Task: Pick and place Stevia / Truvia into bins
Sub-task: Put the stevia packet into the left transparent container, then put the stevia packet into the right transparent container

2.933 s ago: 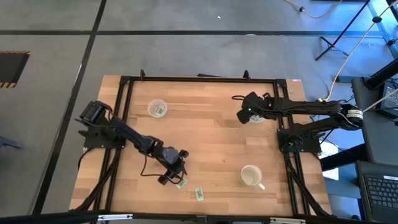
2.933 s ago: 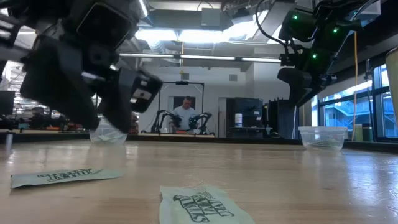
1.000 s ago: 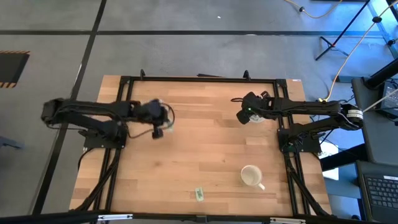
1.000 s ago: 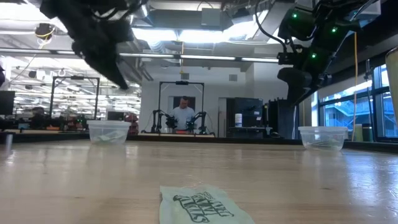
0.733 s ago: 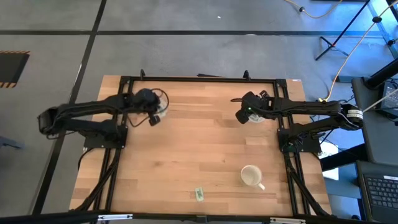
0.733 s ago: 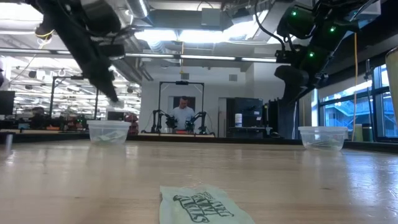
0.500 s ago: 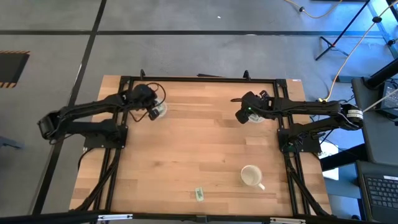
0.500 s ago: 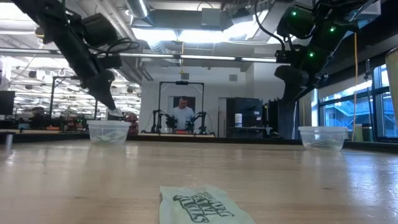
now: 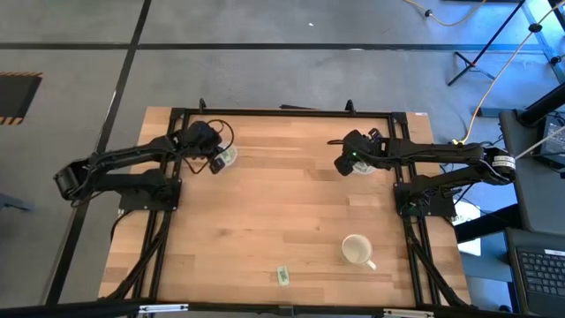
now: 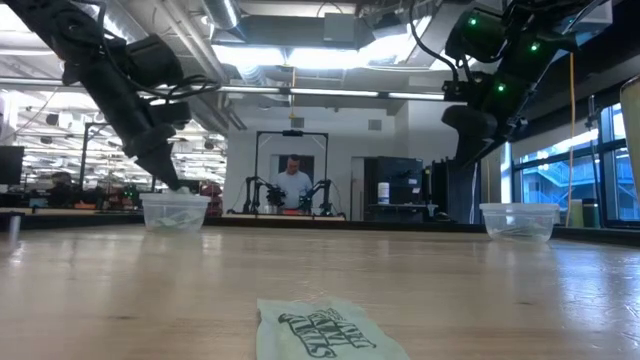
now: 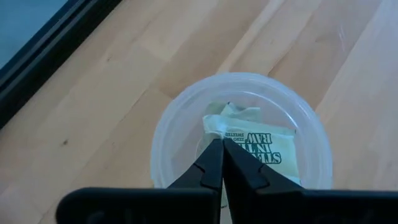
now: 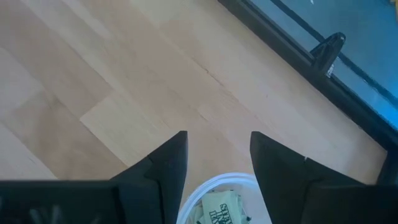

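Note:
My left gripper (image 9: pixel 215 162) hangs shut over the left clear bin (image 9: pixel 226 156) at the table's far left, with a white-and-green Stevia packet (image 11: pixel 251 138) at its fingertips above the bin's mouth (image 11: pixel 239 84). In the low view the tips (image 10: pixel 183 186) stand just above that bin's rim (image 10: pixel 175 199). My right gripper (image 12: pixel 217 134) stands open above the right bin (image 9: pixel 365 167), which holds a packet (image 12: pixel 221 206). Another packet (image 9: pixel 283 276) lies flat on the table near the front edge. My left gripper pinches the packet's edge (image 11: pixel 222 135) between the very tips of its two fingers, slanting down from above. The packet juts out sideways from the tips, clear of the table, inside the ring of the bin's rim. Whether it touches the bin's inside I cannot tell.
A white mug (image 9: pixel 357 251) with a handle stands at the near right. The loose packet (image 10: pixel 325 328) lies close in front of the low camera. A black frame rail (image 9: pixel 282 112) runs along the far edge. Bare wood lies between the two bins.
My left gripper, having closed on the packet, has swung toward the table's far left and its tips now hang just over the left bin. The right arm has kept still.

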